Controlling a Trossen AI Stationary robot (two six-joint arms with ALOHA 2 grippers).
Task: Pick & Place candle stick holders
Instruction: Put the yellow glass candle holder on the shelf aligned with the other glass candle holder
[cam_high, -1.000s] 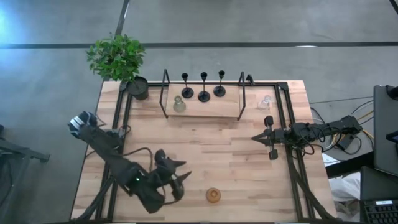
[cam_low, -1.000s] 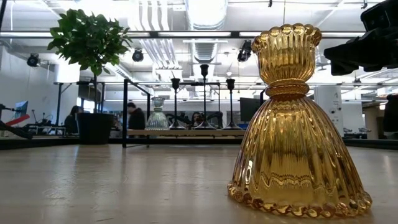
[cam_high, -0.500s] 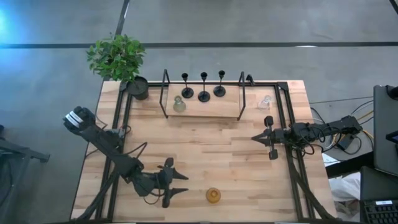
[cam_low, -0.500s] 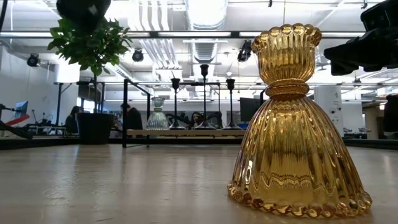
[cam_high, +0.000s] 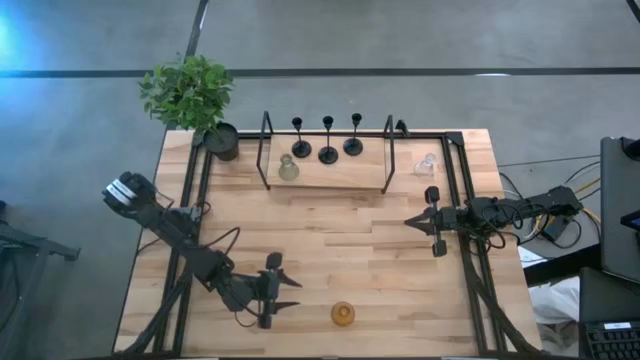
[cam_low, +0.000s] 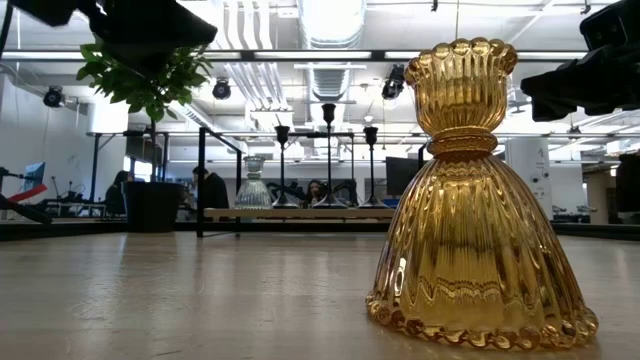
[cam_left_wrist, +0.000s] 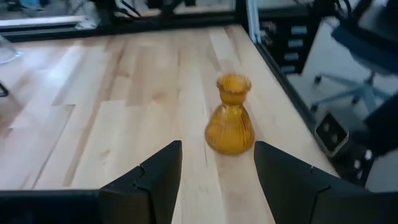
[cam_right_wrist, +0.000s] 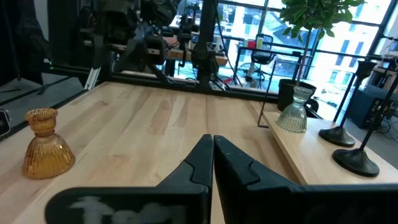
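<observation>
Plant (cam_high: 187, 90) and pot (cam_high: 222, 139) sit at the table's (cam_high: 330, 230) far left corner, where we start. Our left gripper (cam_high: 277, 292) hangs near the front edge with its jaws wide, pointed at the amber holder (cam_high: 343, 314) just beside it. Half a second ago it sat in nearly the same place; a second ago the arm was bunched higher and closer to the front edge.

The left wrist view shows the amber holder (cam_left_wrist: 230, 122) upright between the spread fingers (cam_left_wrist: 152, 180) but apart from them, slightly blurred. The high view gives only its round top. The low view fills with it (cam_low: 478, 200) and shows a dark part of the left arm at upper left, where before there was less of it.

On the raised shelf (cam_high: 330, 172) at the back stand three black holders (cam_high: 327, 140) in a row, and the grey-green holder (cam_high: 288, 168) before them. The right wrist view cuts off the black ones' stems (cam_right_wrist: 356, 155).

The clear holder (cam_high: 426, 164) stands right of the shelf and is hard to make out against the wood.

Our right gripper (cam_high: 432, 221) waits at the right side, unmoved, jaws closed on nothing, as its wrist view (cam_right_wrist: 213, 155) shows.
</observation>
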